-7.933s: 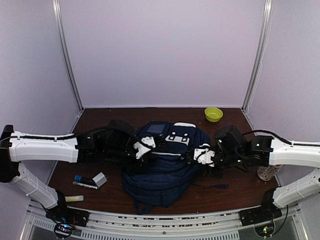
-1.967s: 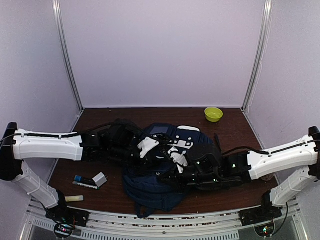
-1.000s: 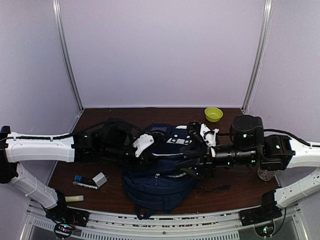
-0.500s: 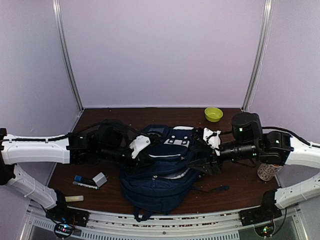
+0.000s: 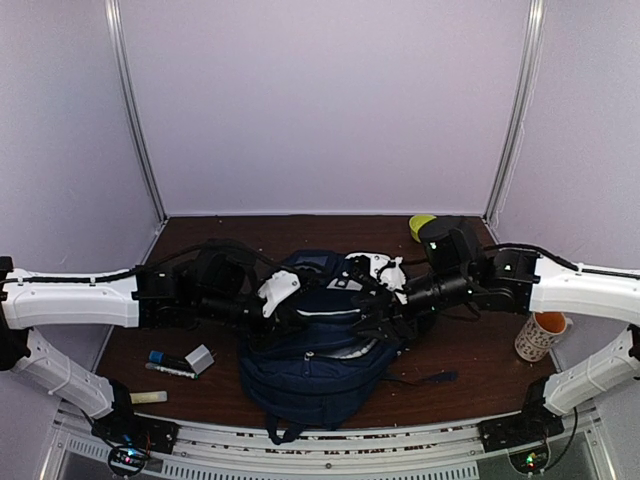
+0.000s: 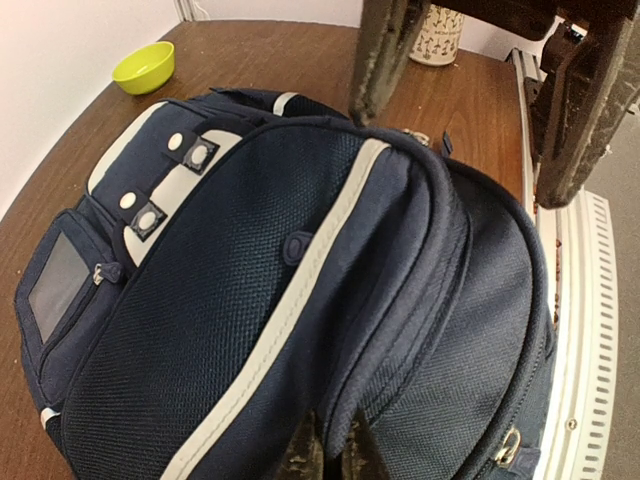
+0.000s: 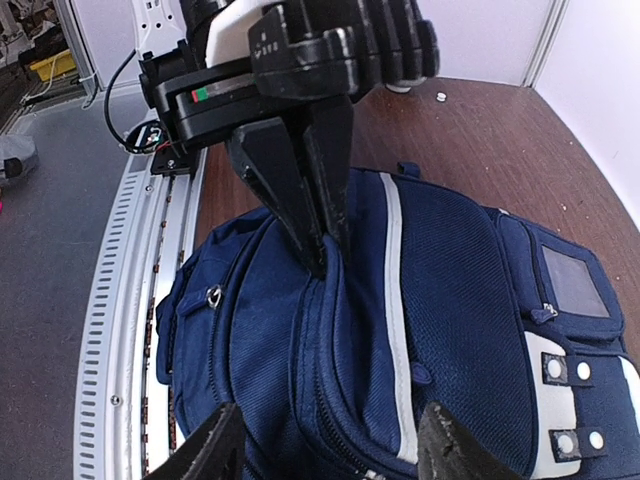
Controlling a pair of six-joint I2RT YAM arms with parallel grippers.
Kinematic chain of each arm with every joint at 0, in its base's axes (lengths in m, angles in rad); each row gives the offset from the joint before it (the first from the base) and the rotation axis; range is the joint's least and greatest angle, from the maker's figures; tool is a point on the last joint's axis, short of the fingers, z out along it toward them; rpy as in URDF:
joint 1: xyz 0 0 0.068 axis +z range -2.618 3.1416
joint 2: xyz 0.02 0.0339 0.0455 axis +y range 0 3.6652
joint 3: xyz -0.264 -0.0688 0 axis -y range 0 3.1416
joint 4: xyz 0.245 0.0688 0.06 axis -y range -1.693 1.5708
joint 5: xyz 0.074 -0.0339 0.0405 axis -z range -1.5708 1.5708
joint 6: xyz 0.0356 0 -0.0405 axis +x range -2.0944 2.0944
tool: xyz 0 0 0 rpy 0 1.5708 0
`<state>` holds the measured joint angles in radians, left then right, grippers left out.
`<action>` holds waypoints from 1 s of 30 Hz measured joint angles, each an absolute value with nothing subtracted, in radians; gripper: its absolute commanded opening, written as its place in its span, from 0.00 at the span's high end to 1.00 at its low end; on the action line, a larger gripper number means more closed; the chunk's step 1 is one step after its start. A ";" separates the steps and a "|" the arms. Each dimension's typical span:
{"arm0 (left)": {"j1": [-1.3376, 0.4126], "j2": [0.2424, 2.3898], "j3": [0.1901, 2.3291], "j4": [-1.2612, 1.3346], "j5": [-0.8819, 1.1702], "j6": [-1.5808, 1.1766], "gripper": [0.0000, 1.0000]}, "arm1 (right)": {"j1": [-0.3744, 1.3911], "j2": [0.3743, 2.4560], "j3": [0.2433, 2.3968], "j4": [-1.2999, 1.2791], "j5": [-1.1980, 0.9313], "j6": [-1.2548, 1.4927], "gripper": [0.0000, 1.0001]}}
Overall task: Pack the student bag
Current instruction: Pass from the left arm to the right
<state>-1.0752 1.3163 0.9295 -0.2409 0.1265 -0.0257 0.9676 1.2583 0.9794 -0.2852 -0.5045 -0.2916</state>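
The student bag [image 5: 310,365] is navy blue with white stripe trim and lies in the middle of the table; it also fills the left wrist view [image 6: 230,270] and the right wrist view [image 7: 450,270]. My left gripper [image 5: 303,307] is shut on a raised fold of the bag's fabric beside a zipper seam, and this grip shows close up [image 6: 335,455]. My right gripper [image 5: 368,303] hangs open just above the bag, facing the left one. Its fingers straddle the top of the bag without touching it [image 7: 330,455]. The bag's inside is hidden.
A green bowl [image 5: 420,222] sits at the back right, partly behind my right arm. A patterned cup [image 5: 541,335] stands at the right edge. A marker and a small grey box [image 5: 200,357] lie at the front left, with a pale stick [image 5: 147,397] nearer the rail.
My right arm has swung left and back, bringing its open gripper over the bag and uncovering the cup. The left gripper has kept its pinch on the fold.
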 measured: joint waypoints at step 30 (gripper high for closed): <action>-1.094 1.321 0.930 -0.272 0.117 -0.027 1.00 | 0.937 1.379 0.944 -0.170 -0.649 -0.170 1.00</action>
<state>-1.0939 1.3209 0.9302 -0.2718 0.1165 -0.0269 0.9367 1.3788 0.9440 -0.1703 -0.6495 -0.1703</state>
